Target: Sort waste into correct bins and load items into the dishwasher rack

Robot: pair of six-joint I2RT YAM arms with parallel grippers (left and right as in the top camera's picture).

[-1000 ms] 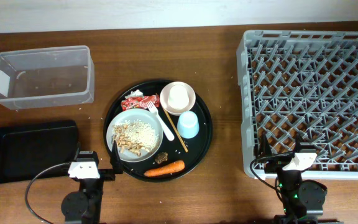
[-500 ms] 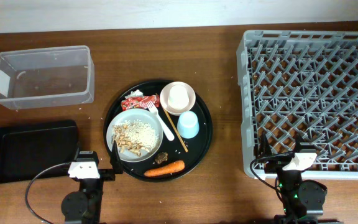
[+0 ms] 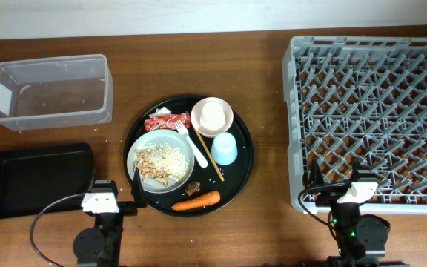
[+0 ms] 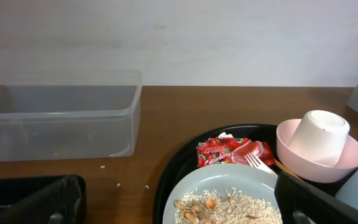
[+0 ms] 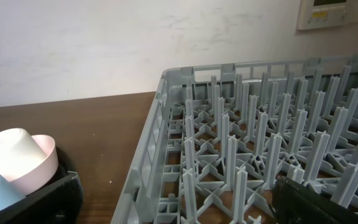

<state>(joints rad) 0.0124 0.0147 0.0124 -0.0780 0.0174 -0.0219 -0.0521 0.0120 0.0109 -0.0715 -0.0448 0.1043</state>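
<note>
White rice with brown scraps (image 3: 161,159) lies on the pale plate (image 3: 178,141) in the round black tray (image 3: 245,159). With it are the carrot (image 3: 196,201), red-and-white wrapper (image 3: 165,121), white fork (image 3: 191,142), chopsticks (image 3: 212,159), light blue cup (image 3: 224,148) and the cream cup (image 3: 213,115) upside down in the pinkish bowl (image 3: 227,124). The clear tub (image 3: 50,93) and shallow black tray (image 3: 39,179) lie at the left, the grey rack (image 3: 295,119) at the right. My left gripper (image 3: 115,189) is open and empty beside the plate. My right gripper (image 3: 332,178) is open and empty at the rack's near left corner.
The left wrist view shows the wrapper (image 4: 232,151), plate (image 4: 222,180) and tub (image 4: 61,121) ahead. The right wrist view shows the rack's tines (image 5: 241,143) and the bowl (image 5: 39,165) at the left. A white wall runs behind the table.
</note>
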